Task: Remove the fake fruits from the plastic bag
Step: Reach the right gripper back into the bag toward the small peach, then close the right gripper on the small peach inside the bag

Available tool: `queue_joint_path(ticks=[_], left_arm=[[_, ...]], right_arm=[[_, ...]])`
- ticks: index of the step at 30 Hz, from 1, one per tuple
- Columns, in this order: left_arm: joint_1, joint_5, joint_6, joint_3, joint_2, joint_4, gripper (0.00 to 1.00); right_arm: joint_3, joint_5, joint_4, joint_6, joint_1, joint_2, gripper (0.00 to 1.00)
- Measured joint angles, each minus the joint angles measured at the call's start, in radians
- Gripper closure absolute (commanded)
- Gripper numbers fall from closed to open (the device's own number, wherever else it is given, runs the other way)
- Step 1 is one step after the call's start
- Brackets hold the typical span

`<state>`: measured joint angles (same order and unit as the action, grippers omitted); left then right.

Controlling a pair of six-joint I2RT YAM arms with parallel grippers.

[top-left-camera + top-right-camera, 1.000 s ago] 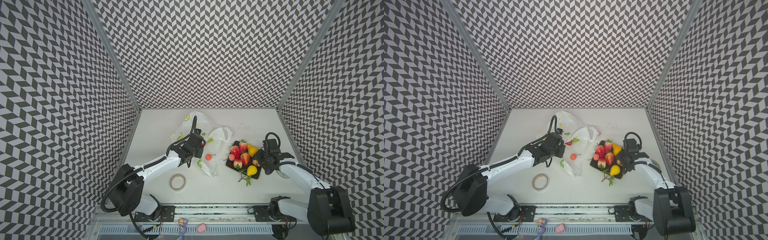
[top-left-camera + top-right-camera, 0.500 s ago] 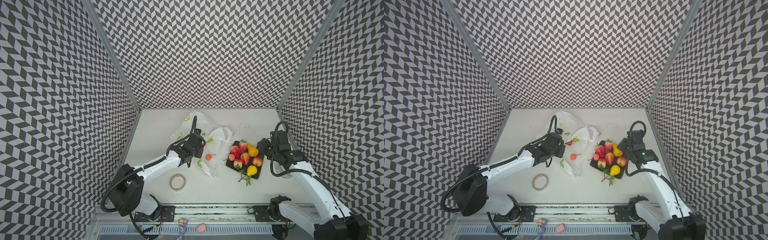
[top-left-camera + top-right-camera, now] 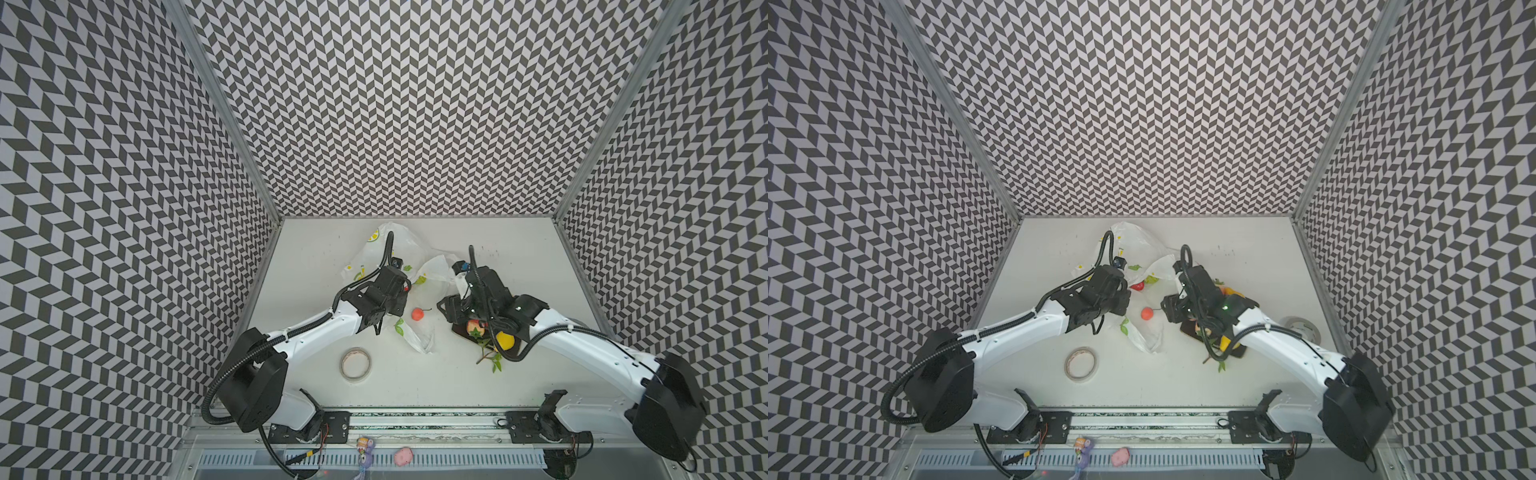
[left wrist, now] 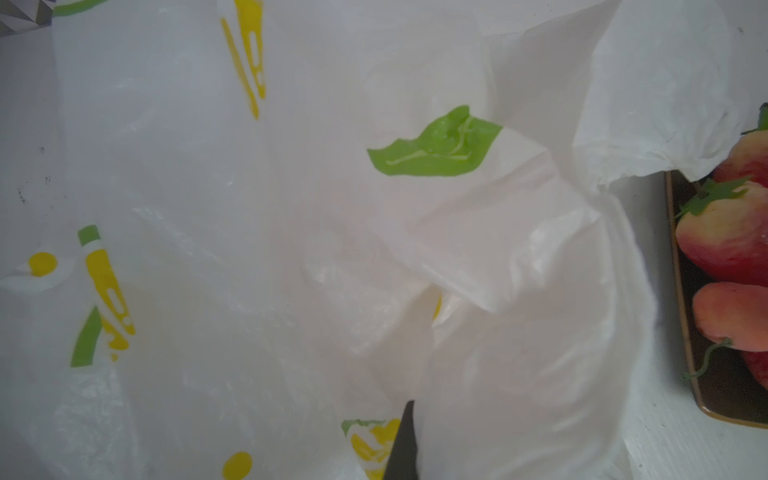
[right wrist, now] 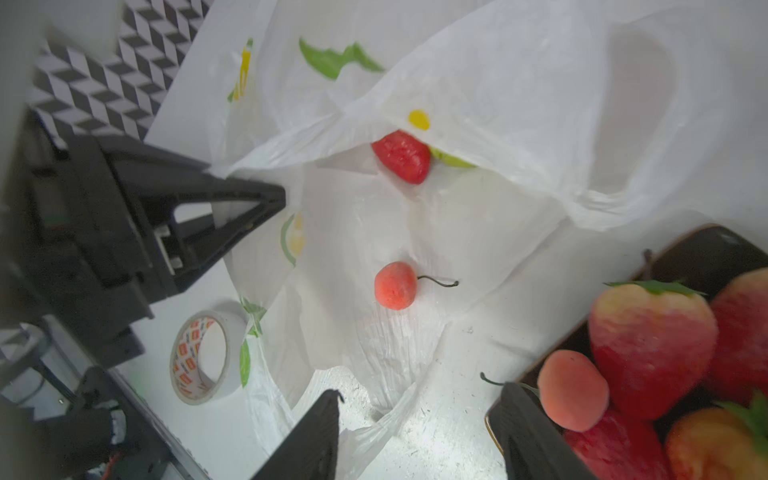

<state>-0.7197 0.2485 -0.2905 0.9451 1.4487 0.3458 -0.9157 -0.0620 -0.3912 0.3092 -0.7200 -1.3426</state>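
Observation:
The white lemon-print plastic bag [image 3: 399, 245] [image 3: 1133, 237] [image 4: 291, 208] [image 5: 498, 104] lies crumpled at mid-table. My left gripper [image 3: 406, 287] [image 3: 1126, 291] [image 5: 279, 196] is shut on its edge and holds the mouth up. Inside the mouth sit a red strawberry [image 5: 402, 156] [image 3: 1138, 286] and a green pear [image 5: 451, 160]. A small red ball [image 3: 417, 314] [image 3: 1146, 313] [image 5: 395, 286] with a stalk rests on the bag's lower sheet. My right gripper [image 3: 444, 306] [image 3: 1167, 309] [image 5: 419, 399] hangs open and empty between the ball and the tray.
A dark tray [image 5: 685, 249] [image 4: 681, 291] right of the bag holds strawberries [image 5: 648, 345] and a yellow pear [image 3: 505, 341]; my right arm covers much of it. One tape roll [image 3: 355, 364] [image 5: 203, 357] lies near the front, another [image 3: 1302, 328] by the right wall.
My right gripper left the tray's right side, where a peach-red fruit now lies, and swung across the tray toward the bag's mouth. The left arm and the bag have not moved.

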Motion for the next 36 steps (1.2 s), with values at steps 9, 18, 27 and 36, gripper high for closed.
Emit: queue_joint_path(ticks=[9, 18, 27, 36], left_arm=[[0.000, 0.001, -0.008, 0.000, 0.000, 0.016, 1.00], [0.000, 0.001, -0.023, 0.000, 0.000, 0.030, 1.00], [0.000, 0.007, -0.044, 0.000, 0.000, 0.034, 1.00], [0.000, 0.013, -0.050, 0.000, 0.000, 0.034, 1.00]], right_arm=[[-0.057, -0.021, 0.079, -0.142, -0.093, -0.262, 0.39], [-0.113, 0.043, 0.124, -0.604, -0.077, -0.341, 0.37], [-0.114, -0.089, 0.133, -0.922, -0.003, -0.415, 0.38], [-0.140, -0.163, 0.162, -1.030, -0.004, -0.462, 0.40]])
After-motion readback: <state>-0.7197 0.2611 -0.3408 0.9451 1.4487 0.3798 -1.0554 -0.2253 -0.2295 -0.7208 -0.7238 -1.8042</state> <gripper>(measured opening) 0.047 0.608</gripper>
